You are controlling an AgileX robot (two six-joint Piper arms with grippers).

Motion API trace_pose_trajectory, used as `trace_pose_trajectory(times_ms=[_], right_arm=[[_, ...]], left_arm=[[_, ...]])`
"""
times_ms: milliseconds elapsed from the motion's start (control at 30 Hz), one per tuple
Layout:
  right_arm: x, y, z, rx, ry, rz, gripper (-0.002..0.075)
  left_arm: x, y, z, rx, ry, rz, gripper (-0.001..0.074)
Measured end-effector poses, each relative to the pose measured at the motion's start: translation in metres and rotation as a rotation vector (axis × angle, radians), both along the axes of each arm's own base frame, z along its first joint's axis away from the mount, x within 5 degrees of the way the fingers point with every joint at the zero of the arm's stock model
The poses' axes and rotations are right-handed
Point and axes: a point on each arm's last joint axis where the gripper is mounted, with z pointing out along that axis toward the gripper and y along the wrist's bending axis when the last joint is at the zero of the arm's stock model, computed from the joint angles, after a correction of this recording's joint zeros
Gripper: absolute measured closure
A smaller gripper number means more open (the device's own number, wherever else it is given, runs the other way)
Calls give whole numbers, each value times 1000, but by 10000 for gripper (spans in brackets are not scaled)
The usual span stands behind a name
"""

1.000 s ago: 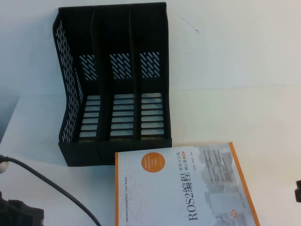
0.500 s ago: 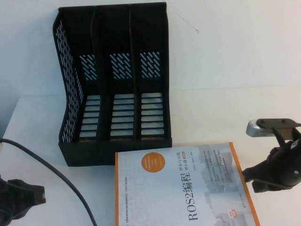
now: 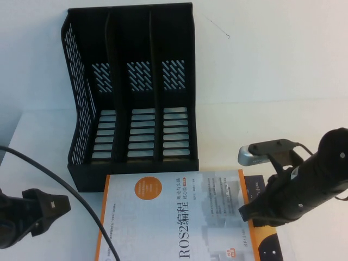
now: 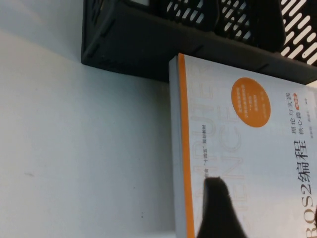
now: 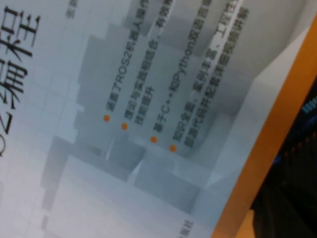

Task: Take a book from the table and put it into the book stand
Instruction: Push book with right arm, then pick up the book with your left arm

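A grey and orange book (image 3: pixel 174 217) titled "ROS2" lies flat at the front of the table, just before the black three-slot book stand (image 3: pixel 130 81). It rests on a second book (image 3: pixel 260 187) that shows at its right side. My right gripper (image 3: pixel 247 209) is down at the top book's right edge; the right wrist view shows the cover (image 5: pixel 124 124) from very close. My left gripper (image 3: pixel 60 205) is open and empty, to the left of the book. One of its fingers (image 4: pixel 215 208) shows over the book's left edge (image 4: pixel 257 148), near the stand's front (image 4: pixel 148 44).
A black cable (image 3: pixel 65 190) runs across the table's front left above my left arm. The white table (image 3: pixel 283 98) stretches to the right of the stand. The stand's three slots hold nothing.
My right arm has come in from the right to the book's right edge. The top book has slid left, uncovering the book beneath. My left gripper has moved right toward it.
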Motion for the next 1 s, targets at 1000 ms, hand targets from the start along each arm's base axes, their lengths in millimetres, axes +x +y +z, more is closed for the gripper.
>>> trace_pose_trajectory(times_ms=[1000], right_arm=[[-125,-92,173,-25,-392,-169,724]], left_arm=[[46,19,-44,-338,135,-189,531]])
